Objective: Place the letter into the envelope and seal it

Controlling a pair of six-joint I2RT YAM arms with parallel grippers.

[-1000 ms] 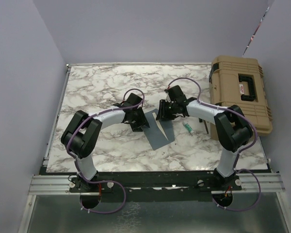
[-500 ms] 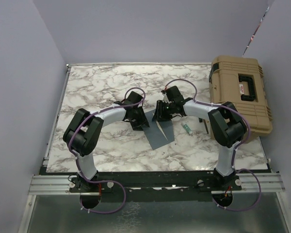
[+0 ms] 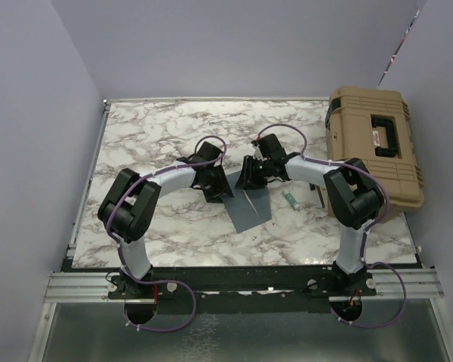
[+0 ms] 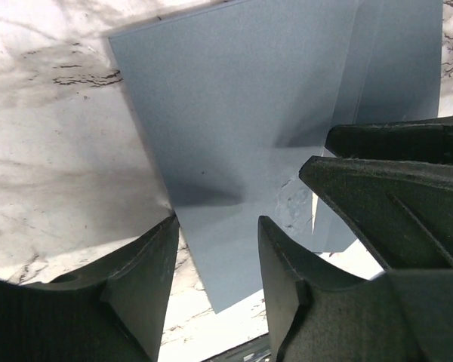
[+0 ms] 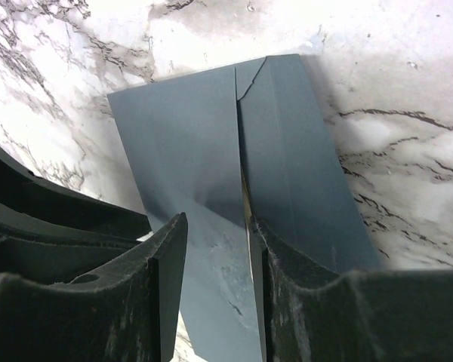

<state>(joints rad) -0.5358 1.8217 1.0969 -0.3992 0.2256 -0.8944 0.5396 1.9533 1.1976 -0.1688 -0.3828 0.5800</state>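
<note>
The slate blue-grey envelope (image 3: 249, 213) lies flat at mid-table, between both arms. In the right wrist view the envelope (image 5: 174, 143) has a fold seam down its middle, and a thin tan edge of the letter (image 5: 246, 205) shows in that seam; the rest of the letter is hidden. My left gripper (image 3: 217, 190) stands on the envelope's left edge. Its jaws are apart over the envelope (image 4: 234, 98), holding nothing (image 4: 215, 241). My right gripper (image 3: 249, 179) sits on the envelope's far end. Its fingers are apart on either side of the seam (image 5: 219, 249).
A tan hard case (image 3: 374, 143) with a black handle fills the table's right side. A small white and green tube (image 3: 291, 199) and a thin dark stick (image 3: 320, 197) lie right of the envelope. Purple walls close in the table at left, back and right.
The right arm has swung left, bringing its gripper a little closer to the left gripper. The left jaws stayed as far apart as before. The envelope has hardly moved.
</note>
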